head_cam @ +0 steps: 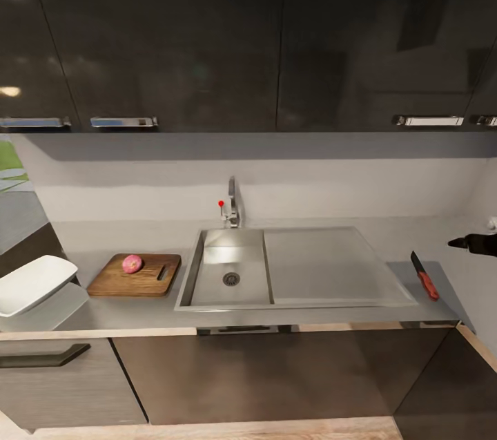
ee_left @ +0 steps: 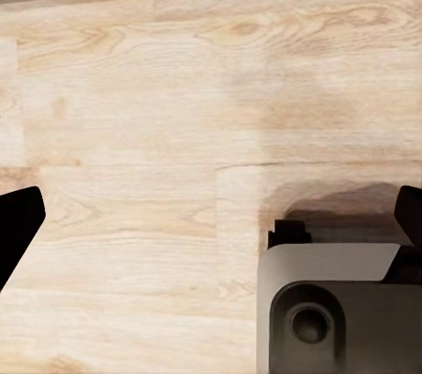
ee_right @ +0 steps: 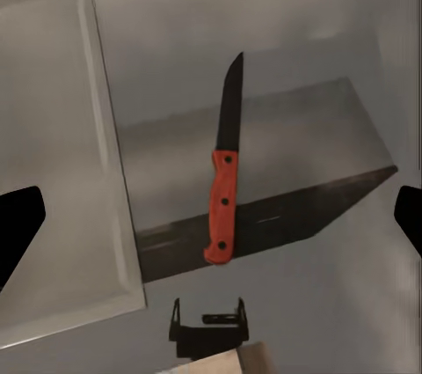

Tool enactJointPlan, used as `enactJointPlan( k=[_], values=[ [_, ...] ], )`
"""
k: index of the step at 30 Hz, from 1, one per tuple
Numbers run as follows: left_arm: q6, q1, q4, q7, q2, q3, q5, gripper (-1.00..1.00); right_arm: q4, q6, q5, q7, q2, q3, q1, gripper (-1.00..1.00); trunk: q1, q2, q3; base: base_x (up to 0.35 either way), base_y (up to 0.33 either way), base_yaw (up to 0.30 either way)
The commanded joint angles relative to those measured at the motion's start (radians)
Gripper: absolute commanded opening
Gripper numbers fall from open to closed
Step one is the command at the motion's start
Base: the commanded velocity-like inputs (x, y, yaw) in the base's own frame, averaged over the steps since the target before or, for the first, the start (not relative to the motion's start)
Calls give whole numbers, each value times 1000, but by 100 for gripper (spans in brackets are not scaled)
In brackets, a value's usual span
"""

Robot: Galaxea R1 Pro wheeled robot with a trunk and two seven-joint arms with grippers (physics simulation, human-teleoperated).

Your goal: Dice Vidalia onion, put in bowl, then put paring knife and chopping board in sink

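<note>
1. Fingertips of the right hand [ee_right: 211,224] are seen as dark shapes at the two edges of the right wrist view, spread wide with nothing between them; the hand is held above the paring knife [ee_right: 223,189], a placement judged to suit a descent onto the handle.
2. The paring knife is laid flat on the grey surface [head_cam: 138,312] just beside the sink's drainboard, at the surface's right end, blade pointing towards the wall. Its handle is red with dark rivets, its blade slim, dark and pointed.
3. The left hand [ee_left: 211,216] is likewise spread and empty, its tips dark at the edges of the left wrist view, hanging over pale wood-grain floor [ee_left: 132,128] (idle, it is judged, while the right arm works).
4. The sink [head_cam: 207,288] is a brushed-steel rectangle with a round drain and a flat drainboard; a chrome faucet [head_cam: 232,202] with a red knob stands behind it.
5. The onion [head_cam: 132,263], round and pinkish, already rests on the chopping board [head_cam: 148,281], a brown wooden slab with rounded corners and a handle slot, left of the basin.
6. The bowl [head_cam: 31,284], white, shallow and oblong, is set tilted at the far left, well apart from the knife.
</note>
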Motion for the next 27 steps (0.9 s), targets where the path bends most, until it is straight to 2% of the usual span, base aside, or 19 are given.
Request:
enactJointPlan(
  k=[1,4,16,27],
  values=[
    [-7,-2,4,2,0,-8,3,100,5,-7,9,5,-2,-9,-1,100,1,-2,-2,0,0,0],
    [-7,-2,4,2,0,-8,3,100,23,-45,10,0,-4,-8,-1,100,1,-2,-2,24,0,0],
    [-7,-2,4,2,1,-8,3,100,27,-50,11,-33,-3,-6,-1,100,1,-2,-11,148,-68,0],
    [-7,-2,4,2,2,-8,3,100,32,-52,11,-34,-2,-6,-1,100,1,-2,-27,12,-3,0]
  ],
)
